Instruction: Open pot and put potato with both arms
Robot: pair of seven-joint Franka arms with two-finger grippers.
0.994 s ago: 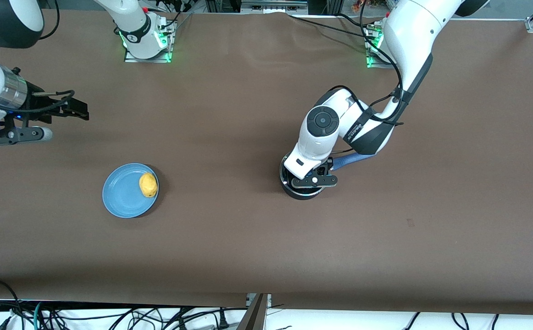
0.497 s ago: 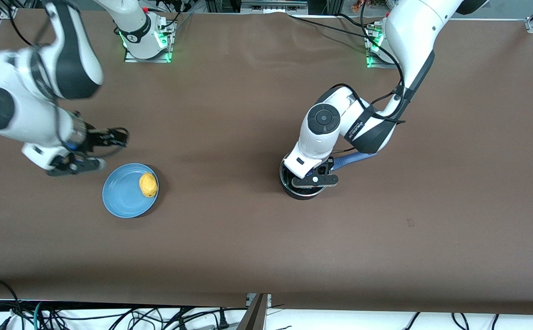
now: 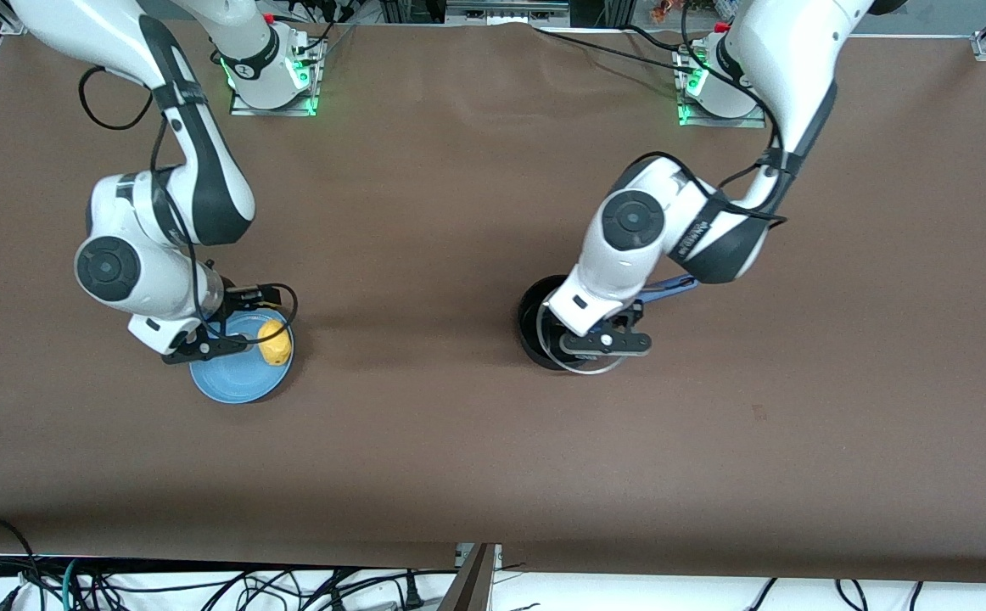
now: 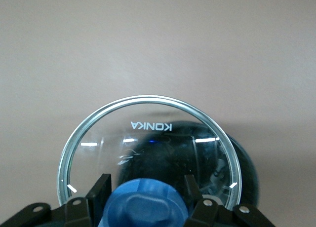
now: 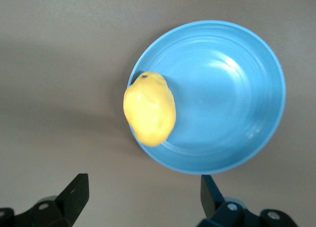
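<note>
The black pot stands mid-table toward the left arm's end, its blue handle partly under the arm. My left gripper is shut on the blue knob of the glass lid and holds the lid just above the pot, shifted off its rim. In the left wrist view the pot shows through the lid. The yellow potato lies on the blue plate. My right gripper is open over the plate's edge; in the right wrist view its fingertips are still short of the potato.
The blue plate sits toward the right arm's end of the brown table. The two arm bases with green lights stand along the table edge farthest from the front camera.
The right arm swung in from the table's end and came down over the plate. The left gripper raised the lid off the pot and shifted it sideways.
</note>
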